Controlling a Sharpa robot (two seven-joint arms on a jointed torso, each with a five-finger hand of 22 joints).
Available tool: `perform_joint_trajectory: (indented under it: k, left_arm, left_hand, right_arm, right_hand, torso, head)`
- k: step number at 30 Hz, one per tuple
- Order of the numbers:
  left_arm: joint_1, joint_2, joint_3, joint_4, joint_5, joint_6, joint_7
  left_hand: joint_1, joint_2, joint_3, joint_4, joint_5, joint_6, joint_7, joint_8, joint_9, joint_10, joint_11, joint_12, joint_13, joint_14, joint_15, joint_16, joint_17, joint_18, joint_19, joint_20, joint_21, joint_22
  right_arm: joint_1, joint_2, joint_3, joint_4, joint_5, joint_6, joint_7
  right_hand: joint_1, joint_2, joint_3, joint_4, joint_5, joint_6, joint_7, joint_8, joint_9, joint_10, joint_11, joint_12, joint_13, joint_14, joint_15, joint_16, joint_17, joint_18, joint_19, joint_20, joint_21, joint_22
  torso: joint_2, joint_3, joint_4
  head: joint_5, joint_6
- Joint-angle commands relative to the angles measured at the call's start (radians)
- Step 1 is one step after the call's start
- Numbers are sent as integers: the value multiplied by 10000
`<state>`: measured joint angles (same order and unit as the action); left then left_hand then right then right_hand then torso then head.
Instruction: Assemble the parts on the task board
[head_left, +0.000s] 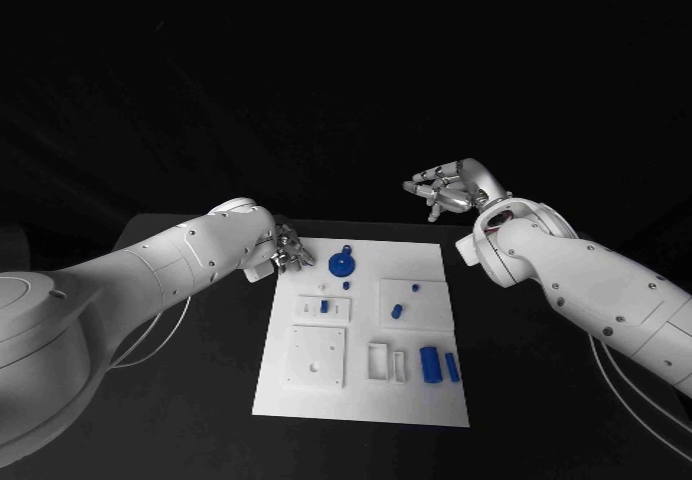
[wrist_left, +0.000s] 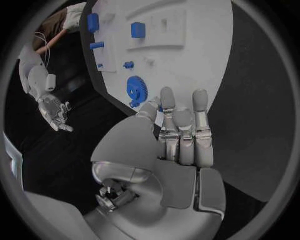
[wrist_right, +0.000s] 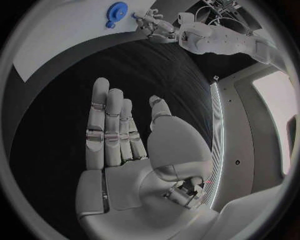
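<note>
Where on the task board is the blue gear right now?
In the head view the blue gear lies near the task board's far edge, on its left side, just right of the left robot hand.

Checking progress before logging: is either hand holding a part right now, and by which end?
The left hand holds a small blue part in its fingertips. The right hand has empty, partly open fingers.

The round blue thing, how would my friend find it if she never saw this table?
Start at the white task board in the middle of the black table. Look along its far edge, beside the left hand. The blue gear lies there, the board's only round, toothed part; the other blue pieces are small blocks and pegs.
</note>
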<state>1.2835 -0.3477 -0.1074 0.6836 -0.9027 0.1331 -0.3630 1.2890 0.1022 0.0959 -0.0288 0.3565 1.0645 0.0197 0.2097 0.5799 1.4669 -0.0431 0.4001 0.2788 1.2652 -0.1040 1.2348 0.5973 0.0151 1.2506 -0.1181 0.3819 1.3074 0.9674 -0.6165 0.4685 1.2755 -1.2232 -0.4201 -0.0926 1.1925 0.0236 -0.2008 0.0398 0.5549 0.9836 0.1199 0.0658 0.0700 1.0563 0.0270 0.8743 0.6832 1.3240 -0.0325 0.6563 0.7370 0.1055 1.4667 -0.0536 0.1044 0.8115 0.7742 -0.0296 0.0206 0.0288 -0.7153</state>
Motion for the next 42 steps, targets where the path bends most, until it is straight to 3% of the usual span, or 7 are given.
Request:
perform_joint_trajectory:
  k: [1, 6, 10, 24, 31, 38, 42]
  left_arm:
    - [-5, -105, 0, 172, 472, -314, 91]
    - [0, -375, 4, 530, 832, -470, 15]
    - [18, -701, 10, 1063, 1068, -628, -107]
    - [47, -2159, -36, 3998, 1062, -1789, -759]
    - [20, -2686, -298, 5044, 802, -2377, -983]
    - [-59, -3020, -742, 5844, 26, -2894, -1221]
    - [-126, -3094, -921, 6101, -342, -3071, -1295]
  left_hand:
    - [-252, -179, 737, -550, 368, 25, -82, 502, 2591, 345, -68, 111, 64, 70, -42, 102, 36, 58, 12, -76, 91, 214]
    - [-752, -205, 1254, -922, 529, 179, -93, 155, 3214, 340, -78, 204, 178, 100, -53, 121, 91, 77, -59, -85, 296, 197]
    - [-776, -197, 1256, -956, 572, 220, -99, 117, 3263, 360, -83, 212, 183, 123, -55, 133, 120, 83, -56, -84, 315, 197]
    - [-925, -174, 1282, -1106, 682, 387, -140, 26, 3321, 412, -125, 439, 249, 351, -91, 306, 419, 108, 32, -110, 438, 195]
    - [-965, -183, 1269, -1144, 709, 468, -159, -1, 3279, 427, -141, 550, 259, 450, -104, 378, 564, 117, 67, -119, 487, 195]
    - [-984, -189, 1254, -1181, 710, 534, -176, -29, 3220, 431, -161, 699, 272, 556, -125, 454, 718, 126, 117, -137, 540, 193]
    - [-991, -195, 1246, -1192, 709, 560, -182, -32, 3203, 431, -166, 736, 271, 586, -131, 473, 761, 125, 125, -143, 554, 192]
  right_arm:
    - [0, -19, 4, 15, 14, 122, 50]
    - [-1, -49, 3, 42, 42, 150, 34]
    - [-1, -96, 3, 61, 51, 162, 17]
    - [-12, -242, 1, 17, 58, 206, -20]
    - [-40, -257, -1, -64, 60, 237, -24]
    - [-100, -227, -2, -150, 63, 274, -22]
    - [-131, -195, -3, -197, 63, 286, -15]
  right_hand:
    - [3, 63, 1, -46, 34, 32, -8, -25, 1, 13, -35, 26, -6, 38, -49, -34, 12, -33, 224, -20, 35, -9]
    - [-15, 68, 6, -56, 52, 35, -9, -25, 1, 17, -37, 30, -1, 40, -50, -32, 16, -32, 222, -21, 49, -10]
    - [-17, 64, 11, -68, 75, 35, -8, -24, 1, 14, -37, 28, 0, 40, -50, -31, 19, -33, 217, -20, 56, -13]
    - [-23, 58, 30, -99, 164, 40, -11, -24, 1, 14, -41, 20, 1, 40, -51, -33, 23, -33, 205, -21, 78, -25]
    - [-29, 65, 39, -103, 186, 38, -11, -23, 1, 14, -40, 17, 1, 37, -51, -37, 22, -34, 202, -21, 86, -30]
    - [-29, 65, 39, -103, 186, 38, -11, -23, 1, 14, -40, 17, 1, 37, -51, -37, 22, -34, 202, -21, 86, -30]
    - [-26, 68, 53, -114, 208, 29, -7, -26, 0, 14, -40, 16, 3, 37, -52, -37, 24, -34, 198, -22, 95, -38]
  torso:
    - [-19, 9, 26]
    - [-30, 4, 20]
    - [-52, 12, 65]
    - [-201, 31, 229]
    - [-311, 41, 325]
    - [-432, 45, 406]
    - [-484, 45, 438]
  head:
    - [14, 7]
    - [40, 11]
    - [44, 3]
    - [30, -159]
    - [15, -313]
    - [18, -497]
    - [26, -561]
